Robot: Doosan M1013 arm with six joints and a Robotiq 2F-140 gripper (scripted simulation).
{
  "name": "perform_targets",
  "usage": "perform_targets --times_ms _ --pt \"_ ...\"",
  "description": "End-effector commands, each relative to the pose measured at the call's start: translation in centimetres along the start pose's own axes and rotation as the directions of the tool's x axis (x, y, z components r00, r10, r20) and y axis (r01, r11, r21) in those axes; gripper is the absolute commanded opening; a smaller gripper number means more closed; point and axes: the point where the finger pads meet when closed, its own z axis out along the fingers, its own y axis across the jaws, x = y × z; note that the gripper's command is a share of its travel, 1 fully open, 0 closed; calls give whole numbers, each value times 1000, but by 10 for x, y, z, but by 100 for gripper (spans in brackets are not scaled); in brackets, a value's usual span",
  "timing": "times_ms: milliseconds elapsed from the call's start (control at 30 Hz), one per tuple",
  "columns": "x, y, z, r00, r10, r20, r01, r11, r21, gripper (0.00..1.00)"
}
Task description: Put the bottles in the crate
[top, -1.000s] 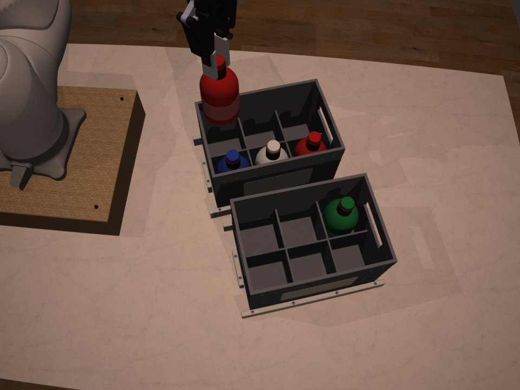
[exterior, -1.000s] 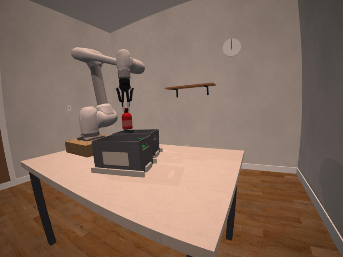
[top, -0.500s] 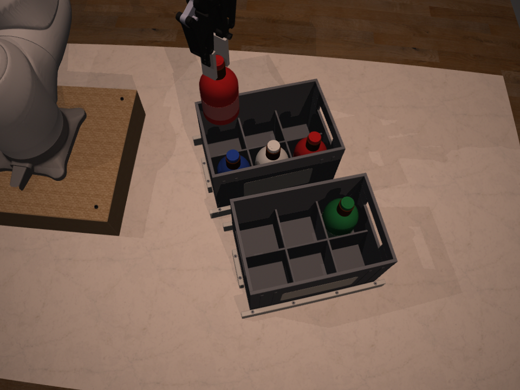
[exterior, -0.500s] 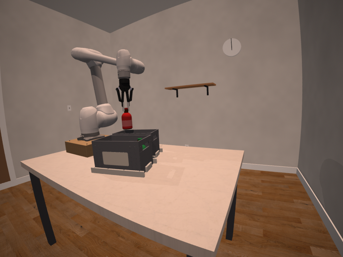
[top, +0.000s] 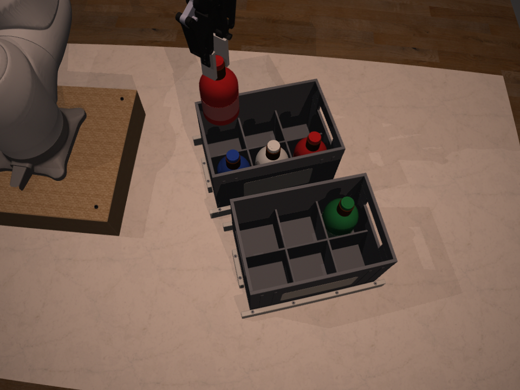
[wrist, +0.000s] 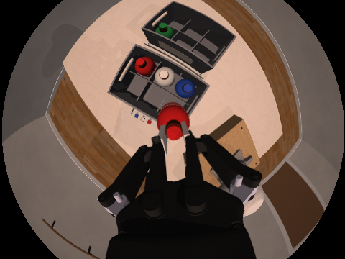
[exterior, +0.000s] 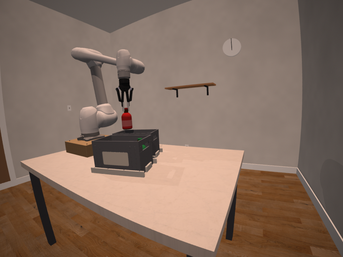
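Marble-pale tabletop [top: 125,302] [exterior: 166,188] [wrist: 97,61] — above it, a glossy red, pink-labelled bottle [top: 219,94] [exterior: 127,120] [wrist: 172,116], upright.

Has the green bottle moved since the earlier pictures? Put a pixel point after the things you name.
No. In the top view, the green bottle [top: 340,218] [exterior: 143,146] [wrist: 164,33] is in the same corner compartment of its crate [top: 311,284] [exterior: 115,144] [wrist: 208,65].
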Motion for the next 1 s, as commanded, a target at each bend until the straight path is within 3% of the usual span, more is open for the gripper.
perform_targets --times_ms 0,633,967 --pt "0 0 0 1000 0 0 0 1000 0 0" --pt "0 0 0 1000 0 0 0 1000 0 0" --pt "0 1 10 1000 0 0 0 1000 0 0"
